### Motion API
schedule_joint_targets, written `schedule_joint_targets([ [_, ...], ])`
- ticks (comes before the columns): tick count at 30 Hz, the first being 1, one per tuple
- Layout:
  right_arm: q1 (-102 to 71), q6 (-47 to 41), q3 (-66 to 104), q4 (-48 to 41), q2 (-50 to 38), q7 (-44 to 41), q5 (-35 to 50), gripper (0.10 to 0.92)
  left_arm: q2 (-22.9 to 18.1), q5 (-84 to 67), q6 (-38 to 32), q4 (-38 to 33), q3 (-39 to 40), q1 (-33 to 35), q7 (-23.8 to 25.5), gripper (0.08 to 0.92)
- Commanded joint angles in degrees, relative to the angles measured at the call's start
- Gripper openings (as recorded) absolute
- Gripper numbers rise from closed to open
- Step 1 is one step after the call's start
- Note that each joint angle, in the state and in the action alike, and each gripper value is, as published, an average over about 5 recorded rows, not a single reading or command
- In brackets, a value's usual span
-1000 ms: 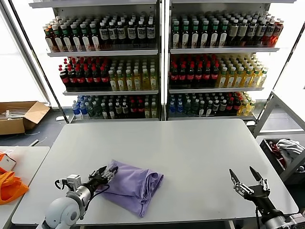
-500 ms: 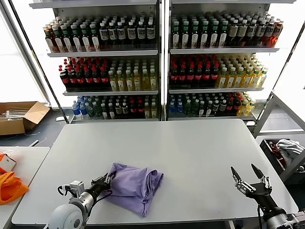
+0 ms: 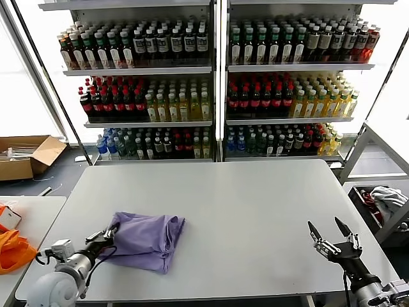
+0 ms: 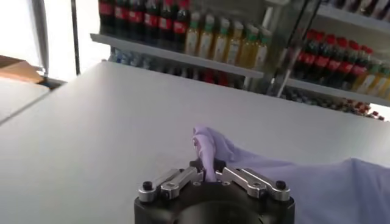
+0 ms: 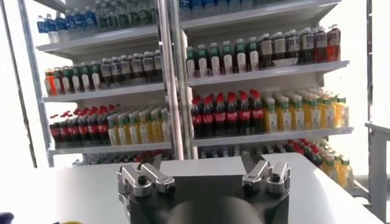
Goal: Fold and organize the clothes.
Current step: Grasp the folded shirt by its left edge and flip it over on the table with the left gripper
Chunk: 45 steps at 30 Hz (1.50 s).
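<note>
Head view: lavender T-shirt [image 3: 146,234] lies bunched in a rough fold on the surface [image 3: 255,204], near front-left edge. Left gripper [image 3: 108,238] is clamped on the shirt's left edge. Right gripper [image 3: 333,238] is parked at front-right, jaws spread wide, nothing held. Judged approx. part-done: folds not squared, final placement outstanding.

Left wrist view: a fabric peak [image 4: 207,146] is pinched between nearly closed jaws; rest of garment trails to one side.

Right wrist view: jaws apart, empty. Shelved bottles [image 5: 244,115] noted; no label text or print on shirt legible.
</note>
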Motion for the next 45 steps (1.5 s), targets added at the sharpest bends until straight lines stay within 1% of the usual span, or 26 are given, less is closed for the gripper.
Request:
schedule_joint_targets([
  [1,1.08,-0.05,-1.5,-0.5,-0.13,0.03,-0.08,0.823,8.68,-7.14,0.82,-0.22,-25.77,3.88,0.66,0.143],
  [4,1.23,0.08,-1.96,-0.67,-0.05,-0.01,-0.17,0.823,12.44,-9.39,1.97,-0.67,-29.35,4.41,0.66,0.143],
  [7,1.08,0.6,-1.91,-0.89,0.04,0.07,-0.15,0.823,14.85,-10.74,2.41,-2.19,-30.17,5.39,0.08,0.143],
  [9,0.98,1.03,-1.74,-1.07,0.12,0.18,-0.12,0.823,15.37,-10.8,2.15,-4.73,-28.59,6.44,-0.83,0.143],
  [11,0.97,1.25,-1.61,-1.24,0.25,0.24,-0.1,0.823,14.53,-10.52,2.29,-9.22,-24.97,7.5,-2.43,0.143],
  [12,1.0,1.27,-1.6,-1.29,0.32,0.24,-0.12,0.823,13.78,-10.31,2.59,-11.59,-22.86,7.79,-3.17,0.143],
  [15,1.05,1.26,-1.62,-1.23,0.63,0.29,-0.21,0.823,10.66,-8.9,4.0,-18.27,-13.22,8.05,-5.86,0.143],
  [19,0.62,1.27,-0.9,-0.82,0.88,0.32,-0.47,0.823,7.69,-8.15,4.15,-24.5,4.03,7.79,-12.05,0.143],
  [22,0.18,1.21,-0.06,-0.64,0.98,0.33,-0.59,0.823,6.28,-9.53,3.87,-27.15,17.53,6.34,-16.67,0.143],
  [24,0.04,1.05,0.15,-0.56,1.09,0.4,-0.6,0.823,5.18,-9.36,2.17,-26.7,26.2,4.0,-17.87,0.143],
  [26,-0.1,0.8,0.04,-0.34,1.21,0.45,-0.74,0.823,3.88,-8.06,-0.34,-24.73,33.0,0.77,-18.06,0.143],
  [28,-0.36,0.35,-0.13,0.09,1.3,0.5,-0.87,0.823,2.45,-7.5,-2.27,-22.3,37.91,-3.05,-18.07,0.143],
  [30,-0.77,-0.43,-0.22,0.56,1.28,0.7,-0.99,0.823,1.11,-8.62,-2.56,-20.12,40.54,-6.64,-18.22,0.143],
  [33,-1.58,-3.85,-0.5,1.87,1.08,2.02,-0.91,0.823,-1.98,-10.77,-2.95,-16.63,41.62,-12.0,-19.8,0.143],
  [37,-1.97,-7.76,-2.28,4.25,0.94,3.94,-0.48,0.823,-6.84,-14.98,-4.87,-12.52,39.29,-18.15,-23.5,0.143],
  [39,-1.07,-8.85,-3.83,4.55,0.67,4.8,-0.22,0.823,-8.58,-16.94,-6.25,-10.73,38.6,-20.48,-25.4,0.143],
  [43,1.99,-10.86,-7.24,4.36,-0.37,6.53,0.43,0.823,-10.95,-19.17,-8.81,-7.84,38.91,-23.32,-28.58,0.143],
  [45,3.39,-11.66,-8.89,4.41,-0.92,6.69,0.48,0.823,-12.01,-19.67,-9.89,-6.96,39.09,-23.88,-29.37,0.148],
])
